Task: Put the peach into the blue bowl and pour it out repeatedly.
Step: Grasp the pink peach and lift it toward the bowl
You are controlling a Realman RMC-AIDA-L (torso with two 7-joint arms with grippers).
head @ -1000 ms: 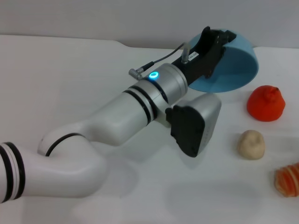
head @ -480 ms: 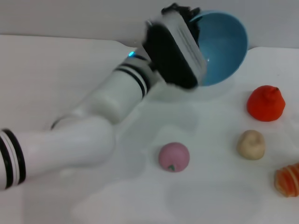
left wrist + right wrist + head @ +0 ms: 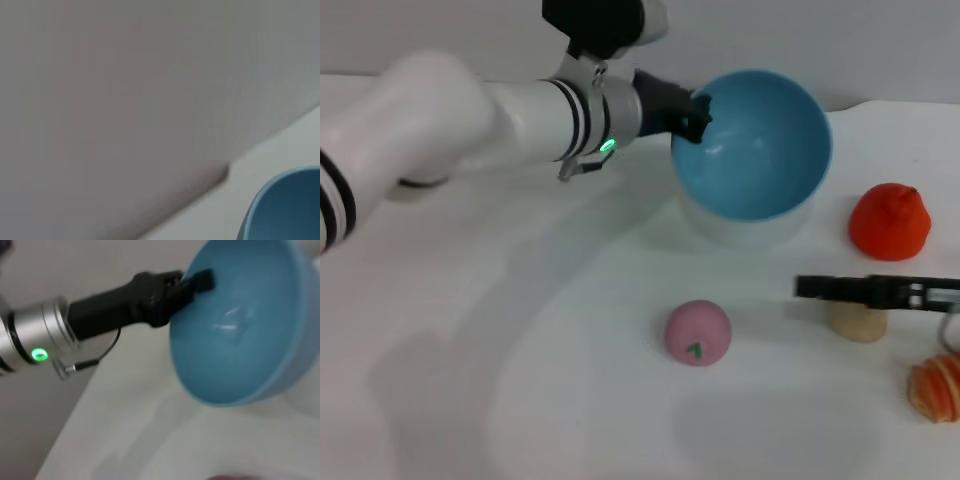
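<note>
A: Where is the peach (image 3: 698, 332)?

B: It lies on the white worktop (image 3: 520, 380), out in the open, in front of the blue bowl (image 3: 760, 140) and nearer the robot. Nothing touches it. A small green mark shows on its near side.

A: And the bowl?

B: It is held up above the worktop, tipped so its hollow faces the robot. The inside looks bare. The left end effector (image 3: 692, 108) is clamped on the bowl's rim at the left side. The right wrist view shows this well: one dark finger (image 3: 200, 280) lies inside the rim of the bowl (image 3: 240, 325) and the rest of the left end effector (image 3: 192, 285) sits outside it. A green light glows on the left arm's silver wrist ring (image 3: 608, 146).

A: So how does the peach stand to that end effector?

B: Well apart. The peach is below it and closer to the robot, a little to the right.

A: What about the right end effector (image 3: 802, 288)?

B: It reaches in low from the right edge, a dark bar with its tip to the right of the peach, apart from it. I cannot tell whether its fingers are open or closed. It passes over a beige lump (image 3: 860, 322). An orange-red fruit (image 3: 889, 222) sits behind it, and a striped orange piece (image 3: 935, 388) lies at the right edge.

A: The left wrist view?

B: Only a slice of the bowl (image 3: 285, 207) and worktop.
</note>
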